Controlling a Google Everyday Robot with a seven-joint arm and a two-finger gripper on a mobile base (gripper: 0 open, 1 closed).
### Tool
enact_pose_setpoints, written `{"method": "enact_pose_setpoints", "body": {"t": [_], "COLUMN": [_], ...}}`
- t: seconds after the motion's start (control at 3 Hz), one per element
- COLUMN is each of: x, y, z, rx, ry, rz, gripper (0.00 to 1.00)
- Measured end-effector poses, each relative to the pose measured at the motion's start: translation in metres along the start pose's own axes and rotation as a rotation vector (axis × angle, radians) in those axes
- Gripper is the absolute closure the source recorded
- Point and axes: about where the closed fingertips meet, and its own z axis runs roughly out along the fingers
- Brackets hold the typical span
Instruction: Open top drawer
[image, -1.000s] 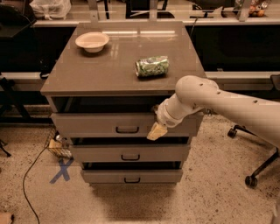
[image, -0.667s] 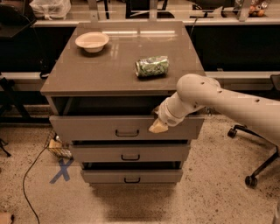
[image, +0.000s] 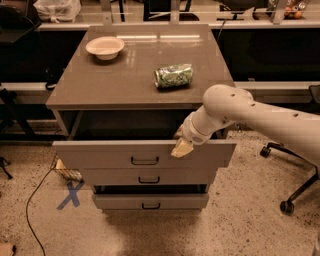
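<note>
Right now the gripper (image: 181, 147) sits at the top edge of the top drawer (image: 100, 155), right of its black handle (image: 145, 160), grip state can't tell; front panel runs left-right mid-frame, partly out, so pull likely goes toward frame bottom

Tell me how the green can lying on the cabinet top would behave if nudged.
The can lies on its side, so it would probably roll across the smooth, glossy cabinet top. It looks dented, which suggests thin, light metal that rolls unevenly and crushes easily. The claw is at the front edge of the top drawer, away from the can.
</note>
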Motion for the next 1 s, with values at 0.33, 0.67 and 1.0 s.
{"method": "enact_pose_setpoints", "body": {"t": [0.33, 0.67, 1.0], "x": [0.000, 0.014, 0.016], "y": [0.000, 0.020, 0.026], "z": [0.000, -0.001, -0.004], "rx": [-0.001, -0.024, -0.023], "ry": [0.000, 0.011, 0.011], "rz": [0.000, 0.030, 0.043], "gripper": [1.00, 1.00, 1.00]}}
